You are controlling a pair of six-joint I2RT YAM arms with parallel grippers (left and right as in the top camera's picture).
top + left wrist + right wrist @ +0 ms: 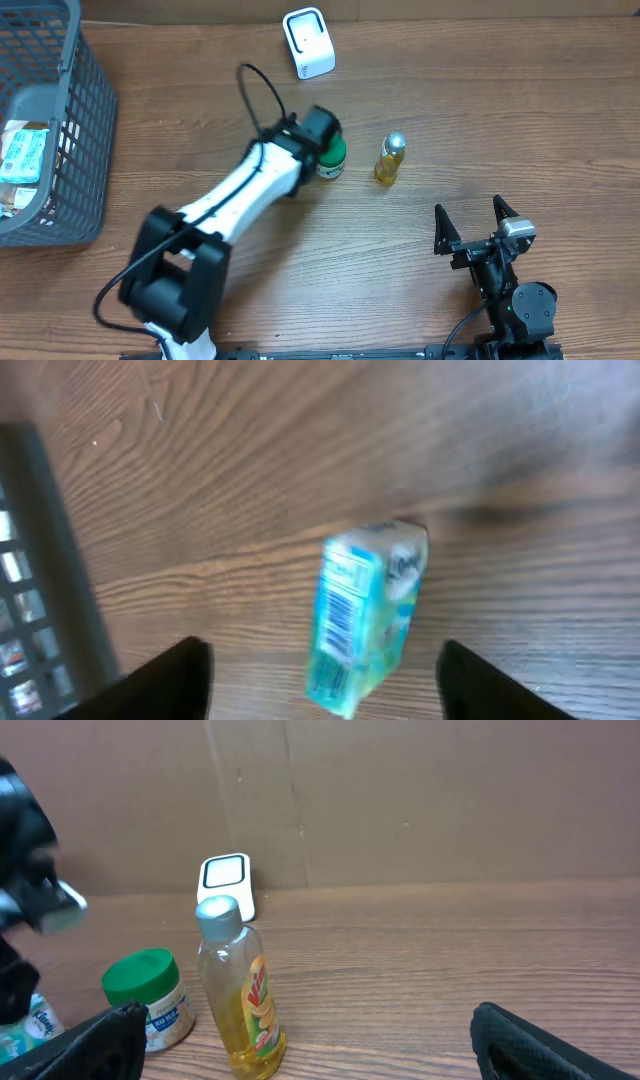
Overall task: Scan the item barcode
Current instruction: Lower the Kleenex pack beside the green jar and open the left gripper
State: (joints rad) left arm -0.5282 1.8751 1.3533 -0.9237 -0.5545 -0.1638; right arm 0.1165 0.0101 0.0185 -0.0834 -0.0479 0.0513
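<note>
A teal tissue packet (365,615) with a printed barcode stands tilted on the wood between my left gripper's (325,690) black fingers (170,680). The jaws are open and wide apart, and neither finger touches the packet. From overhead the left gripper (320,128) covers the packet; its corner shows in the right wrist view as a teal packet (20,1025). The white scanner (308,42) stands at the table's back edge, also seen as the scanner (228,880) against the cardboard wall. My right gripper (478,222) rests open near the front right, holding nothing.
A green-lidded jar (332,157) sits right beside the left gripper. A yellow oil bottle (390,160) stands upright to its right. A grey mesh basket (75,120) holding packets occupies the left edge of the table. A cardboard wall (420,800) backs the table.
</note>
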